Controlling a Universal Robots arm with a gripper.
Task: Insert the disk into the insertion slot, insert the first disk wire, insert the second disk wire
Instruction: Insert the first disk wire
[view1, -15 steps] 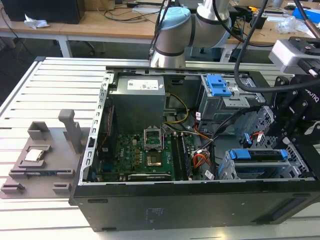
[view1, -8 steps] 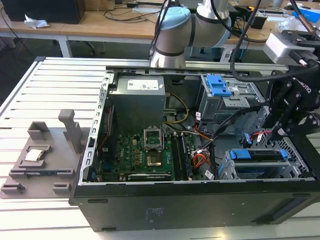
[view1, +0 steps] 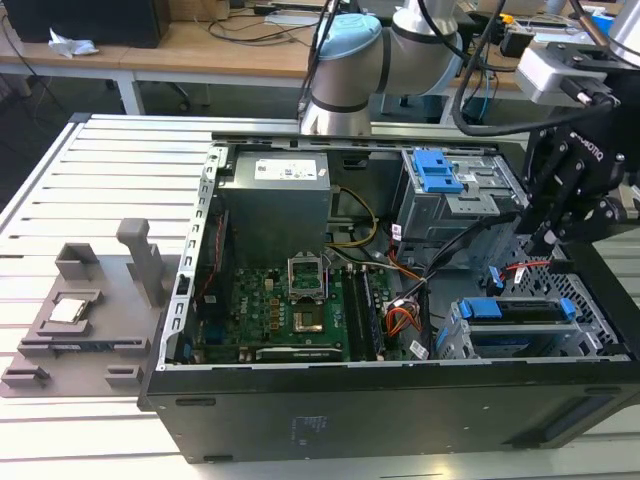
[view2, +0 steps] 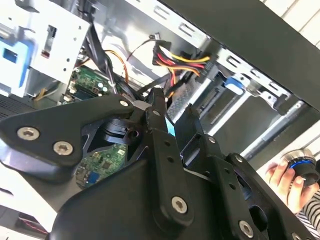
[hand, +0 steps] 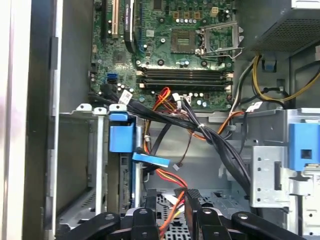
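The disk (view1: 520, 325), dark on top with a blue carrier around it, lies inside the insertion slot (view1: 452, 340), the low silver bay at the case's front corner on the exterior view's right. My gripper (view1: 545, 250) hangs just above the bay's rear end. A thin red disk wire (view1: 520, 267) runs from the case's front wall to a blue connector (view1: 492, 275) held in the air. In the first wrist view the same red wire (hand: 170, 177) leads from the blue connector (hand: 150, 159) under my gripper (hand: 171, 197). The gripper (view2: 172, 107) is part open above this wire, its black fingers standing apart.
The open case holds a green motherboard (view1: 285, 310), a grey power supply (view1: 275, 200) and a taller grey cage with a blue latch (view1: 440, 175). Bundled red, yellow and black wires (view2: 185, 62) cross near the gripper. A grey fixture (view1: 90, 310) lies outside. A hand (view2: 285, 177) rests on a knob.
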